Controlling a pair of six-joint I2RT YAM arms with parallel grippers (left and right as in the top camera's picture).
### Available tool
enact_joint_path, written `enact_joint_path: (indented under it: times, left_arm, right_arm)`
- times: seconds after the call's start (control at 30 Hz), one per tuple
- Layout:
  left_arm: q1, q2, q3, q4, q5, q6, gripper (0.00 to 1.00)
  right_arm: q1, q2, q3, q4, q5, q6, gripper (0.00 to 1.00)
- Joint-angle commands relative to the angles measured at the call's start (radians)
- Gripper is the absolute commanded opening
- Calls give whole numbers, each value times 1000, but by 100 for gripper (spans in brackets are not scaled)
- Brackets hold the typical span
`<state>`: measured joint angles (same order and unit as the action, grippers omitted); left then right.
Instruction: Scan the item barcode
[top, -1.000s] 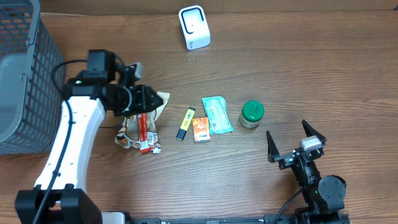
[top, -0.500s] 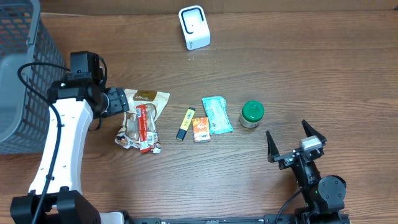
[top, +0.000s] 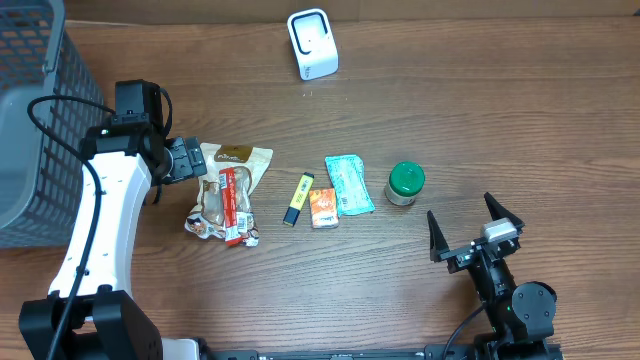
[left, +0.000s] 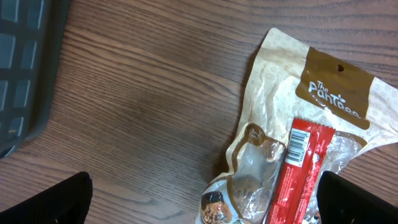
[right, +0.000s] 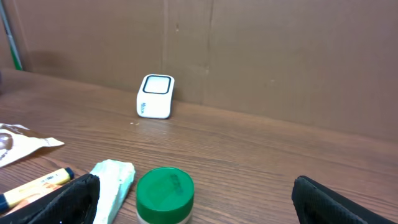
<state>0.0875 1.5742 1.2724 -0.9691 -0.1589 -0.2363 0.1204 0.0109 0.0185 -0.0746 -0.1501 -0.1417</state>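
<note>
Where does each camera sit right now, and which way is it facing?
Overhead: above the table, looking straight down; both arms, left end effector beside the snack bag, right end effector.
Left wrist: looking down at the snack bag from close above; own fingers at bottom corners.
Right wrist: low, facing the back wall, scanner and green jar; own fingers.
Shared, overhead and right wrist: scanner, jar.

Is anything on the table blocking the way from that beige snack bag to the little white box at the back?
Nothing visible does. Only bare brown wooden table lies between the beige plastic snack bag and the white box-shaped scanner; the yellow marker pen and green-lidded jar sit off that line.
</note>
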Motion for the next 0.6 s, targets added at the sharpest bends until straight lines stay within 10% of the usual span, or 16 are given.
enact_joint_path:
  times: [0.0, 0.57]
  left_arm:
    - [8, 8, 3, 2, -21, -4, 100]
    - [5, 8, 3, 2, -21, -4, 100]
  right_arm:
    - [2, -7, -11, 5, -9, 87, 100]
    - [2, 78, 364, -283, 4, 258, 100]
